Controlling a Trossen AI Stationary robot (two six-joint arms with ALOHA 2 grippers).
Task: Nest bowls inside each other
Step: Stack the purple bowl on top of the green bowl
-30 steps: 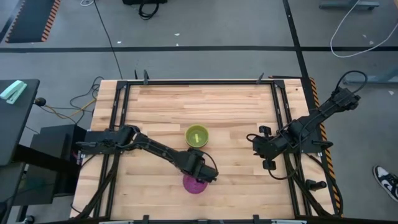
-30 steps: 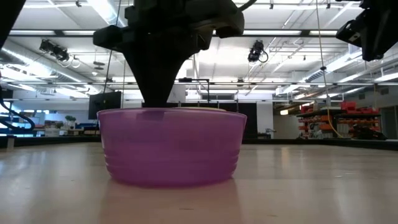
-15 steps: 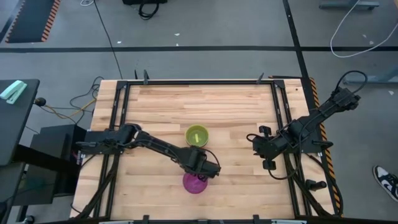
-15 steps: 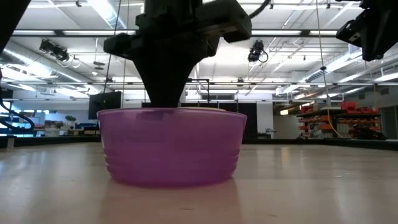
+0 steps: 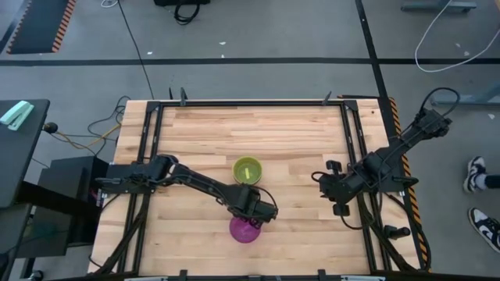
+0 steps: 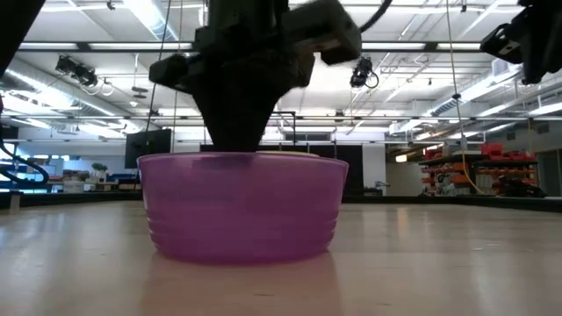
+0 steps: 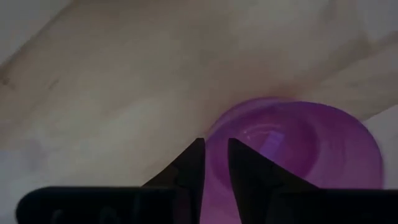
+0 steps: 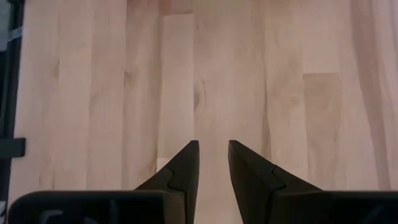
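A purple bowl (image 5: 244, 232) stands on its base near the table's near edge; it fills the low view as the purple bowl (image 6: 241, 206). A green bowl (image 5: 248, 170) sits on the table just beyond it, and I cannot tell whether anything is nested inside. My left gripper (image 5: 251, 220) is above the purple bowl's far rim, open. My right gripper (image 5: 322, 183) hovers open over bare wood at the right. The other bowls are out of view. My left gripper (image 7: 214, 149) has the purple bowl's far rim (image 7: 211, 134) between its fingers, one finger outside the wall and one inside the hollow. It comes from above, pointing down. The bowl sits upright with its base on the table (image 6: 439, 263).
A black metal frame (image 5: 250, 102) runs around the wooden table top. Bare wood lies to the left, right and far side of the two bowls. My right arm (image 6: 527, 35) hangs high at the right. Beyond the table is a workshop hall.
My left gripper has shifted slightly toward the table's right and turned a little about its wrist above the purple bowl. The bowl has stayed where it was on the table.
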